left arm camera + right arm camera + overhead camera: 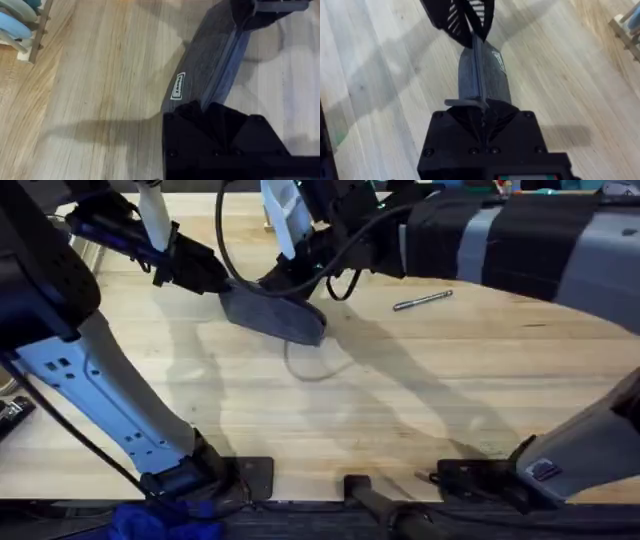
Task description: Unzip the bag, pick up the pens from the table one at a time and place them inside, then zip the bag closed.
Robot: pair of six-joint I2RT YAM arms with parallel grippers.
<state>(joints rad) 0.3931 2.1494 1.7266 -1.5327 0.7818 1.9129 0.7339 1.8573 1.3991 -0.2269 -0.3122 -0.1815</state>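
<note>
Unzipping: our left fingers (205,272) and right fingers (300,268) both clamp the bag (275,315); next, drag the zipper along.

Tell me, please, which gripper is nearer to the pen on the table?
Right. The right gripper holds the bag partway along its top edge; the left gripper holds the bag's far end, with the bag between it and the pen.

The table (400,400) is pale planked wood. A pen (422,301) lies on it, well apart from the bag (275,315).
</note>
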